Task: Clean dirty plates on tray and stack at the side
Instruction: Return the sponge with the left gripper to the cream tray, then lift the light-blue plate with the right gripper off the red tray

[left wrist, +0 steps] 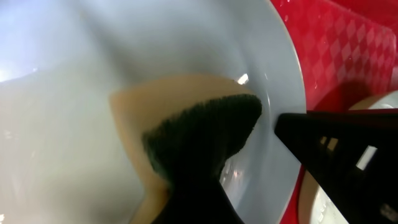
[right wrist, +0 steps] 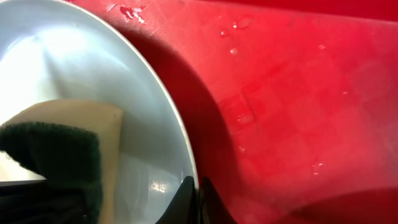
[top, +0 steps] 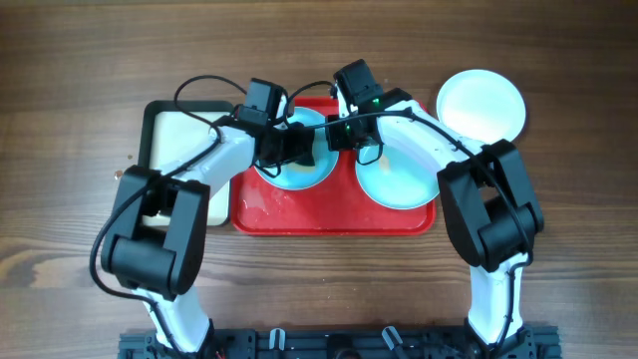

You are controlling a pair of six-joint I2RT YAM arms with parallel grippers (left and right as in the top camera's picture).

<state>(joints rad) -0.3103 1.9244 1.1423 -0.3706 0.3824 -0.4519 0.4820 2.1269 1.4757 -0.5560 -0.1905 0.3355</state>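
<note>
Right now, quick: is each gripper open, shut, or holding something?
Left gripper: closed, holding the sponge on the pale blue plate.
Right gripper: closed, pinching that plate's rim.

Tray [top: 334,221]: large, red, rectangular plastic, on my wooden tabletop [top: 70,100].
On it: I see one round pale blue plate [top: 299,179], a second pale blue plate [top: 394,187] beside it.
Off it: round white plate [top: 481,103].
</note>
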